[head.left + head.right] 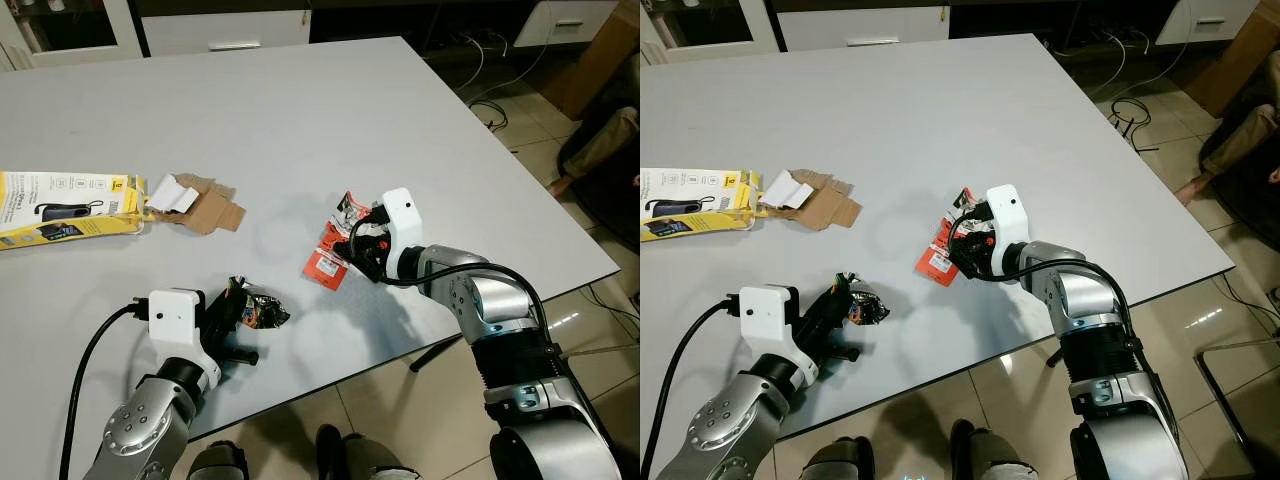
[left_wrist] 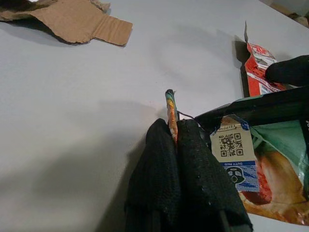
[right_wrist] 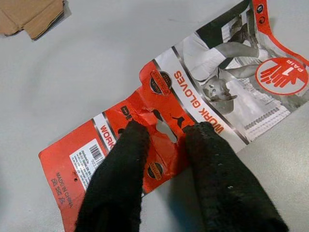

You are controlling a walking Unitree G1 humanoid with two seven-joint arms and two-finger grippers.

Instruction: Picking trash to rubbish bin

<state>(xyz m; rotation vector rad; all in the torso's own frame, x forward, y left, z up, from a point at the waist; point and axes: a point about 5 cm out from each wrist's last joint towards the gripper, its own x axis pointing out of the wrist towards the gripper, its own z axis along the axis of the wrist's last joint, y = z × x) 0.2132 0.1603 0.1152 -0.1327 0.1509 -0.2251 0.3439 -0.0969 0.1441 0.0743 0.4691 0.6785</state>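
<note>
On the grey table point(image 1: 300, 110), one piece of trash was already in hand. Low and left of centre in the left eye view, the left gripper point(image 1: 236, 318) had its two black fingers point(image 2: 186, 159) pressed together on the thin edge of a crumpled snack wrapper point(image 1: 257, 310). The wrist view showed that edge nipped between the pads, with the rest of the foil, bearing a QR label, hanging to one side. Gripping the flat seam was probably the surest way to hold something so limp.

Right of centre, the right gripper point(image 1: 352, 250) reached in over the table's near edge and held its open fingers over the red glove packaging point(image 1: 333, 252). Its fingers point(image 3: 118, 179) lay on either side of the card's hanging slot, still apart on the sheet, whose far end tilted upward while the lower corner seemed near or on the table.

In the upper left of the frame lay a yellow box point(image 1: 62, 207) with torn brown cardboard point(image 1: 205, 205) just beside it, both untouched. I judged only the left arm loaded, so a grip on the packaging and the carry to a bin came next, the box and cardboard after
</note>
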